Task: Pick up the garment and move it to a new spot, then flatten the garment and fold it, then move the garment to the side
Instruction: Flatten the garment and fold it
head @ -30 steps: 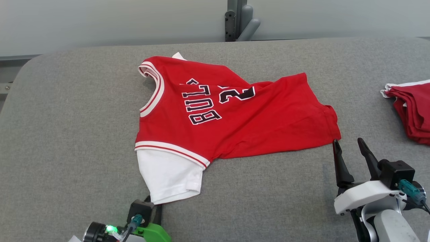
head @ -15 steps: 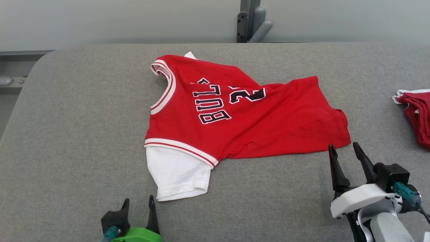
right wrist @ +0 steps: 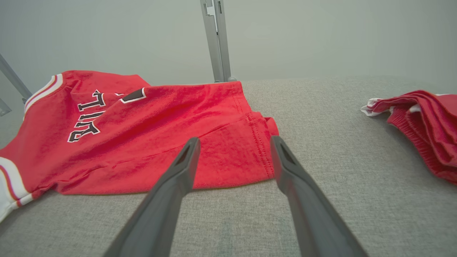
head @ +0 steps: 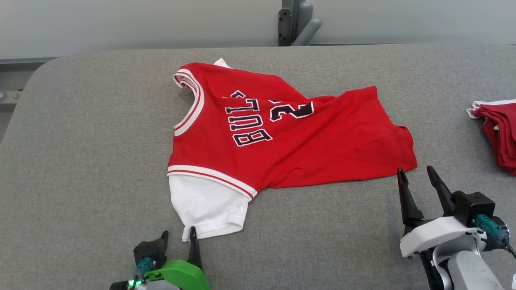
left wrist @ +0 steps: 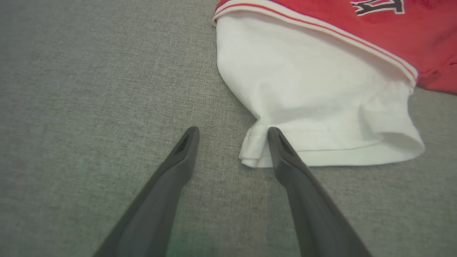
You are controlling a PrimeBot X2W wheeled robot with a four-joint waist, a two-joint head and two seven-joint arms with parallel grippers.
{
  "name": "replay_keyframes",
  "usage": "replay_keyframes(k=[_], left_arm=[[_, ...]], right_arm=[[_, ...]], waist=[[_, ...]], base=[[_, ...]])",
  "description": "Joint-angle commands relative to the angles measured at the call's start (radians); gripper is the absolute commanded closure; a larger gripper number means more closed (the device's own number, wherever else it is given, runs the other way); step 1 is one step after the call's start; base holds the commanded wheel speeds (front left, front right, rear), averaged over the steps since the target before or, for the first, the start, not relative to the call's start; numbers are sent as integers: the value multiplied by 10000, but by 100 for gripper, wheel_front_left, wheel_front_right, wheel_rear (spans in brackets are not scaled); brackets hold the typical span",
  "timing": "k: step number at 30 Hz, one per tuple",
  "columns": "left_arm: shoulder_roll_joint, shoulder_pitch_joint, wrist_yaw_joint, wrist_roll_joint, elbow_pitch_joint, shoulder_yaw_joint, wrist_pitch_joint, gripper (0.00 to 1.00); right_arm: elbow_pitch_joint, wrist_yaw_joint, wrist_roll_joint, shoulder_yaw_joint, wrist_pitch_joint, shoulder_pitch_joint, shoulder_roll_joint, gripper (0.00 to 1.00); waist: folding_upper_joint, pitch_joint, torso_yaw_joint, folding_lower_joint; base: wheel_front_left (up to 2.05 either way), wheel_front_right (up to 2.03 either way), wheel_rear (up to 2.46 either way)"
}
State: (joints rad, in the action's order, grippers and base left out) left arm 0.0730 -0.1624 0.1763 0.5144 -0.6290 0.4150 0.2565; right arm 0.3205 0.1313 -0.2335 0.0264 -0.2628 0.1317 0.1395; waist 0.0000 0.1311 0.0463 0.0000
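The garment (head: 306, 141) is a red jersey with dark lettering and a white sleeve (head: 205, 201), lying rumpled on the grey table (head: 80, 161). My left gripper (head: 178, 233) stands open at the sleeve's near corner. In the left wrist view its (left wrist: 232, 131) right finger touches the corner of the white cuff (left wrist: 253, 150), and nothing is gripped. My right gripper (head: 415, 170) is open just short of the garment's near right hem corner. The right wrist view shows that gripper (right wrist: 235, 139) with the red hem (right wrist: 257, 142) lying beyond its fingertips.
A pile of folded red clothes (head: 498, 133) sits at the table's right edge, also in the right wrist view (right wrist: 425, 125). A grey metal post (head: 292, 20) rises behind the table's far edge. The table's left corner is rounded.
My left gripper was about half open at the white sleeve's corner and has opened fully. The head camera shifted a little. The right gripper has hardly moved.
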Motion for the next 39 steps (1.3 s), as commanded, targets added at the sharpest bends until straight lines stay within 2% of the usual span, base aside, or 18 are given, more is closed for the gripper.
replay_keyframes(k=[1, 3, 4, 5, 9, 14, 16, 22, 26, 31, 34, 39], left_arm=[[-30, -188, -81, 79, -159, 10, 14, 0], [-70, -291, -243, 138, -460, 98, 23, 0], [-93, -332, -295, 156, -573, 138, 28, 57], [-119, -357, -368, 183, -638, 174, 7, 100], [-139, -270, -510, 214, -431, 137, 38, 100], [49, 254, -322, -211, 920, -270, 64, 100], [151, 501, -209, -437, 1591, -461, 66, 100], [421, 810, -121, -813, 2963, -801, 68, 100], [481, 700, -181, -894, 3124, -811, 69, 100], [387, 558, -170, -938, 3164, -816, 70, 100], [291, 556, -210, -935, 3140, -777, 70, 100], [206, 669, -220, -975, 3121, -801, 70, 100]], right_arm=[[17, -11, -26, 1, -28, 97, 53, 0], [14, -11, -35, 13, -28, 129, 77, 0], [7, -11, -34, 12, -30, 145, 91, 0], [-6, -11, -39, 0, -28, 151, 98, 0], [-52, -11, -44, -59, -28, 111, 123, 0], [98, -11, -127, -161, -28, 304, 143, 0], [500, -11, -442, -188, -28, 476, 98, 0], [2344, -11, -851, 371, 154, 2165, 775, 0], [3416, -11, -1232, 885, 848, 3486, 1115, 0], [4181, -11, -1504, 1334, 1598, 4276, 1302, 0], [4389, -11, -1551, 1573, 1992, 4311, 1404, 0], [4016, -11, -1523, 1816, 2694, 3785, 1405, 0]], waist=[[0, 16, -25, 0], [0, 30, -54, 0], [0, 34, -64, 0], [0, 36, -72, 0], [0, 36, -69, 0], [0, 46, 37, 0], [0, 67, 108, 0], [0, 299, 387, 0], [0, 484, 541, 0], [0, 596, 692, 0], [0, 550, 821, 0], [0, 461, 819, 0]], base=[[0, 0, 0], [0, 0, 0], [0, 0, 0], [0, 0, 0], [0, 0, 0], [0, 0, 0], [0, 0, 0], [0, 0, 0], [0, 0, 0], [0, 0, 0], [0, 0, 0], [0, 0, 0]])
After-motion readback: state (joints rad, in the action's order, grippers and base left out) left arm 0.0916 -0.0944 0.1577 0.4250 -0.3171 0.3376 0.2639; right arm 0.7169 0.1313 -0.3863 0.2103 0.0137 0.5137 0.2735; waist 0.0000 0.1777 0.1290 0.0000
